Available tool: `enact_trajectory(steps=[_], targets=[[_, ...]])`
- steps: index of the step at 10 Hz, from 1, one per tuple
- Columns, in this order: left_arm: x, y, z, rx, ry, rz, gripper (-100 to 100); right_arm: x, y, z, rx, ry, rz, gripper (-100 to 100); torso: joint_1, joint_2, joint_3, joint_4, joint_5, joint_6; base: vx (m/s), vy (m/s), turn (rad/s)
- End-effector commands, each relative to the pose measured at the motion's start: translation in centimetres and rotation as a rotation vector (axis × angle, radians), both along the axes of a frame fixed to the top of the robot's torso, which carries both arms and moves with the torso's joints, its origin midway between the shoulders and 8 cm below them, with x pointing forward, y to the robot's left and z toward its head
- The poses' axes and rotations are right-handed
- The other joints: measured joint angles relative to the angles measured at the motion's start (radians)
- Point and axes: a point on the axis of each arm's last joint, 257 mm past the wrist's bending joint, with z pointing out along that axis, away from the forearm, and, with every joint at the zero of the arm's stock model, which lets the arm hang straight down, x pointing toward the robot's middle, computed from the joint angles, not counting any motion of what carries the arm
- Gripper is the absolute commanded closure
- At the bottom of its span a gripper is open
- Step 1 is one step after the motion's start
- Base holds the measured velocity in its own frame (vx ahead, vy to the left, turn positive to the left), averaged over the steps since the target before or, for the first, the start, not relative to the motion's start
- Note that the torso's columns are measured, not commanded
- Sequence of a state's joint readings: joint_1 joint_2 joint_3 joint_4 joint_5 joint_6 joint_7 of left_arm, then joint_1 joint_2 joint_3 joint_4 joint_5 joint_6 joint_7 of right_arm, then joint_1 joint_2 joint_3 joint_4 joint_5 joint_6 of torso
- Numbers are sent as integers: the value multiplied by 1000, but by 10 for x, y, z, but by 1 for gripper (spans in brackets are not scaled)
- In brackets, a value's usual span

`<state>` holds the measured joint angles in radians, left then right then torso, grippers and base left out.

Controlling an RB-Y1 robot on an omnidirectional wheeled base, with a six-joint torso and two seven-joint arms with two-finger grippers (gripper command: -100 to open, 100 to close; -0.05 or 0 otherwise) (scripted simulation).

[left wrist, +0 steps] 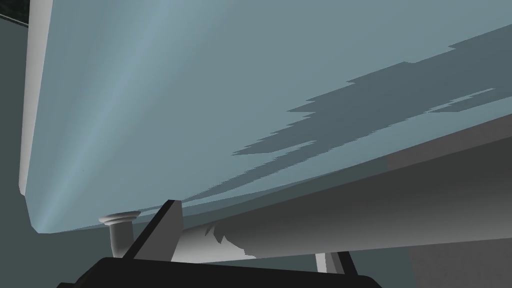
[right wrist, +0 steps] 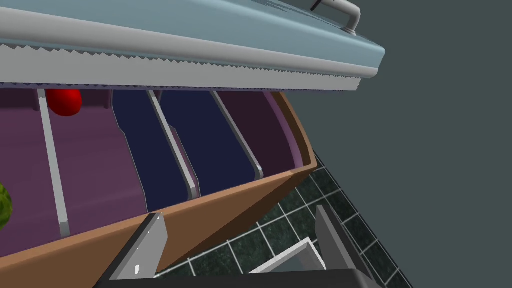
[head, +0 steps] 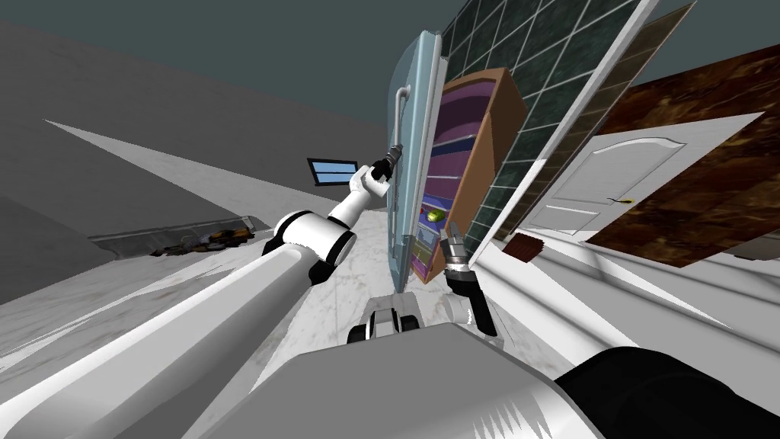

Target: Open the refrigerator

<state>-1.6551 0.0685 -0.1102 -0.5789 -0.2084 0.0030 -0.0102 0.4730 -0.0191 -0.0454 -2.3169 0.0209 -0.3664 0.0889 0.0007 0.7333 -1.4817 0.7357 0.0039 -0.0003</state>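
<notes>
Where the left arm stretches up and forward in the head view, the left gripper (head: 392, 155) sits at the grey handle (head: 397, 122) of the refrigerator (head: 499, 129), which stands straight ahead against a dark green tiled wall (head: 548, 68). Its one pale blue door (head: 417, 114) stands partly open, baring purple shelves (head: 457, 145) in a brown case, with one yellow-green item (head: 434, 216) on a lower shelf. The right gripper (head: 452, 238) hangs low on the inner side of the door's edge, just before the gap. To the right are one white room door (head: 609, 183) and one small red-brown object (head: 524, 245) at the wall's foot. To the left, one heap of clutter (head: 202, 240) lies well apart.

From the left wrist, the door (left wrist: 200, 100) is a broad blue face, and the handle (left wrist: 375, 210) crosses close before the left gripper (left wrist: 255, 245). One mounting post (left wrist: 119, 234) meets the door beside it. Whether the gripper clamps the bar I cannot tell.

From the right wrist, the right gripper (right wrist: 237, 212) has its fingers (right wrist: 145, 245) spread, with nothing between them. Nearest it is the brown case wall (right wrist: 225, 210), with the tiled wall (right wrist: 280, 240) beside it. Beyond are three grey shelf rails (right wrist: 172, 145), one red round item (right wrist: 64, 101), one green item (right wrist: 4, 205) partly in view, and the door (right wrist: 200, 20) with its handle (right wrist: 350, 12).
</notes>
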Motion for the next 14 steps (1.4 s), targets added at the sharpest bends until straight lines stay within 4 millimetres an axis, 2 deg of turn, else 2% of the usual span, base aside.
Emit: enact_trajectory(steps=[1,2,3,4,5,7,8,9,10,11,13,14], targets=[[-7,-11,1,1,-4,-24,100,0,0,0,0,0,0,0,-4,1,1,0,-2,1,77,162,-101],[-13,-22,2,-3,-2,-47,100,0,0,0,0,0,0,0,1,-2,0,1,-3,3,123,330,-190],[-13,-22,2,-3,-2,-47,100,0,0,0,0,0,0,0,8,-4,-1,0,0,2,112,318,-107],[-19,-32,2,-7,0,-70,100,0,0,0,0,0,0,0,8,-5,-2,0,1,-2,156,329,-88],[-19,-32,2,-7,0,-70,100,0,0,0,-1,0,0,0,7,-7,-5,1,1,-2,123,273,-51],[-31,-53,2,-14,5,-117,100,0,0,0,0,0,0,0,-2,-9,-7,2,-2,1,137,342,-121],[-31,-53,2,-14,5,-117,100,0,0,0,-1,0,0,0,-1,-9,-7,1,-2,2,146,314,-90],[-38,-63,2,-17,8,-140,100,0,0,0,0,0,0,0,-6,-10,-9,2,-2,1,141,307,-100],[-44,-73,2,-20,12,-163,100,0,0,0,0,0,0,0,-6,-10,-9,2,-3,2,118,339,-167],[-44,-73,2,-20,12,-163,100,0,0,0,0,0,0,0,-7,-9,-9,2,-3,4,112,274,-73],[-58,-92,1,-25,19,-210,100,0,0,0,0,0,0,0,-5,-10,-9,1,-3,3,141,345,-125],[-58,-92,1,-25,19,-210,100,0,0,0,-1,0,0,0,0,-9,-8,0,-1,3,116,305,-92]])
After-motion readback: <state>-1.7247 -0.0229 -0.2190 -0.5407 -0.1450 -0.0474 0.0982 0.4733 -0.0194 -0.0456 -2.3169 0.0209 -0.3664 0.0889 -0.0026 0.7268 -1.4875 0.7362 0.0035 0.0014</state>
